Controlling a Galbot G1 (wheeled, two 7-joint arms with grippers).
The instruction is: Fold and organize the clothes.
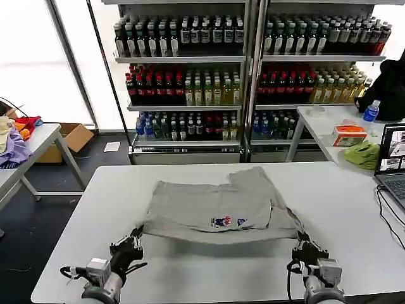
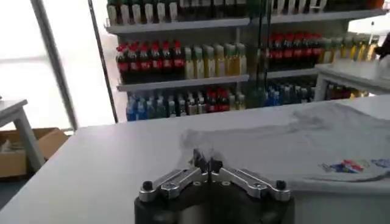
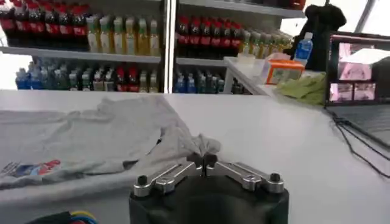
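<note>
A grey T-shirt (image 1: 215, 199) with a small multicoloured chest print (image 1: 228, 221) lies partly folded on the white table (image 1: 190, 266). My left gripper (image 1: 135, 237) is shut on the shirt's near left corner. My right gripper (image 1: 302, 242) is shut on its near right corner. The near edge hangs stretched between them, lifted a little off the table. In the left wrist view the fingertips (image 2: 207, 164) pinch grey cloth (image 2: 292, 146). In the right wrist view the gripper (image 3: 202, 161) pinches a bunched corner of the shirt (image 3: 91, 140).
A laptop (image 1: 392, 158) and cables (image 1: 386, 209) sit at the table's right edge. A side table at right holds a lime-green cloth (image 1: 362, 154), an orange box (image 1: 348, 134) and a bottle (image 1: 371, 111). Drink shelves (image 1: 190, 76) stand behind. Coloured fabrics (image 1: 16, 136) lie on a left table.
</note>
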